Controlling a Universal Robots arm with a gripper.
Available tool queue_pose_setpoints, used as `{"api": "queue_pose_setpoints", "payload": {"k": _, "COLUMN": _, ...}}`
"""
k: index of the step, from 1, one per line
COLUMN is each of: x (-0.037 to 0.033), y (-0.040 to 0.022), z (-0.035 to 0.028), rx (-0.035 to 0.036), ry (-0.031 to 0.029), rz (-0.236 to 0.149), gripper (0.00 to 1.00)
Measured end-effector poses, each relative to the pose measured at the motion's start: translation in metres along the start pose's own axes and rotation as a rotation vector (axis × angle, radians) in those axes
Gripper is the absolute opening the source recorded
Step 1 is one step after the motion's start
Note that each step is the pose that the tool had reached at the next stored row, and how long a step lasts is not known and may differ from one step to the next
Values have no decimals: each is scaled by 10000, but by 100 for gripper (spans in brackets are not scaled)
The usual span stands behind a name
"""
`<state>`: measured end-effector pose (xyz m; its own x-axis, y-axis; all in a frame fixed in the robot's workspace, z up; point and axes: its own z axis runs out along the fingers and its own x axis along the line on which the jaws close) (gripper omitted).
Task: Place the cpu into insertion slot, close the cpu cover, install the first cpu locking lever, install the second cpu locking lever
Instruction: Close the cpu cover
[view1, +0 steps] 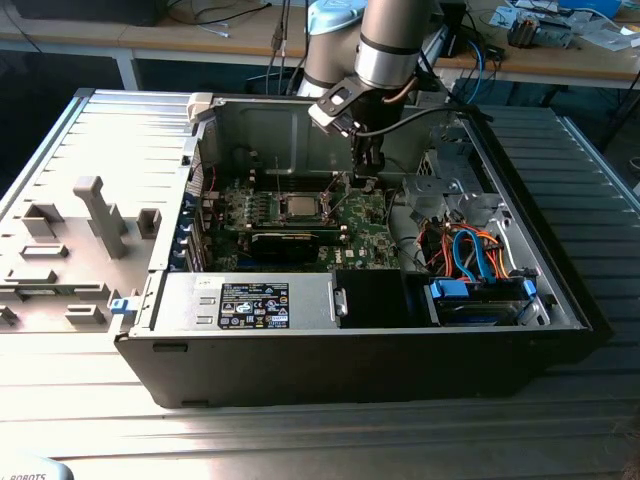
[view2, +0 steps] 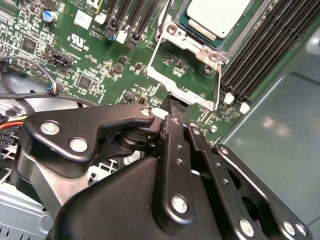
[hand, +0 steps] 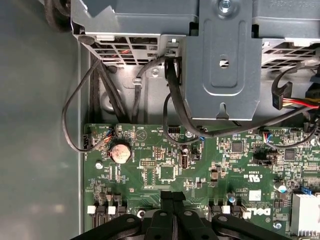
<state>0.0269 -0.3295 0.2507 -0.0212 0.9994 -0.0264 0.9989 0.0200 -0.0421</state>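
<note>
The cpu (view2: 217, 15) lies flat in the insertion slot (view2: 192, 44) on the green board, its silver top showing; in the exterior view the cpu (view1: 300, 207) sits mid-board. The cpu cover (view2: 182, 93) stands swung open on the gripper's side of the slot, with green board showing through its cut-out. My gripper (view2: 172, 106) is shut, its black fingertips pressed together right at the cover's outer edge. Whether they touch it I cannot tell. In the first wrist view the gripper (hand: 172, 196) hangs over the board, and in the exterior view the gripper (view1: 366, 178) is on the slot's right.
A long black card (view1: 285, 241) lies in front of the slot. Memory slots (view2: 265, 50) run beside it. A grey drive cage (hand: 225, 60) and black cables (hand: 172, 95) stand close by. Coloured cables (view1: 470, 255) fill the case's right part. The case walls (view1: 330, 360) enclose everything.
</note>
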Motion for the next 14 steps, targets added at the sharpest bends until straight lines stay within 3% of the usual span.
{"api": "queue_pose_setpoints", "payload": {"k": 14, "x": 2, "y": -87, "z": 4, "rx": -16, "ry": 0, "rz": 1, "gripper": 11}}
